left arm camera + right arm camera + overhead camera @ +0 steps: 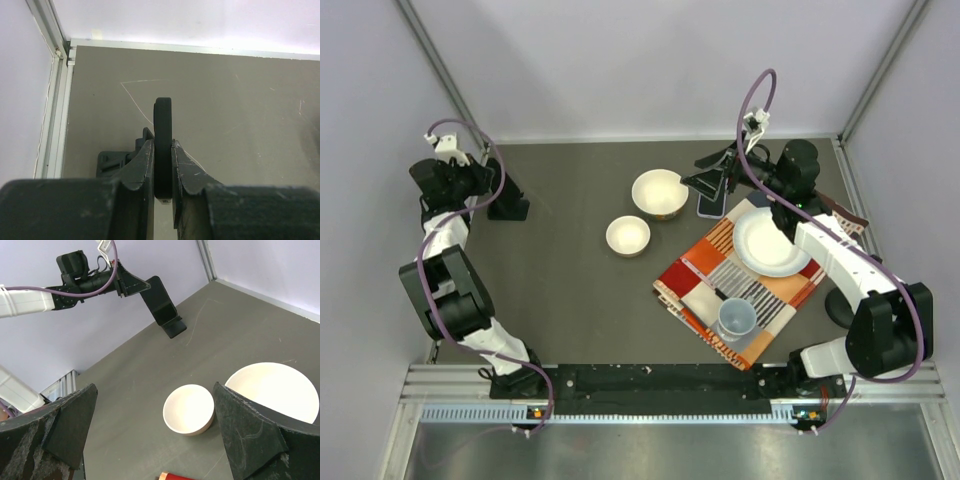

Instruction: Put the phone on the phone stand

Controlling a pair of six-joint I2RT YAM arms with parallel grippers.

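The black phone stand (pixel 509 203) stands on the grey table at the far left. My left gripper (pixel 492 190) is shut on its upright back plate (pixel 162 125), seen edge-on between the fingers in the left wrist view, with the stand's base (pixel 112 161) below left. The right wrist view shows the stand (pixel 161 302) held by that gripper (pixel 137 286). The dark phone (pixel 712 206) lies flat by the placemat's far corner. My right gripper (pixel 706 182) hovers over it, open and empty (pixel 155 390). The phone is out of the right wrist view.
A large cream bowl (pixel 658 193) and a small cream bowl (pixel 628 236) sit mid-table, left of the phone. A striped placemat (pixel 700 285) at the right carries a white plate (pixel 770 242) and a pale blue cup (pixel 737 318). Walls enclose the table.
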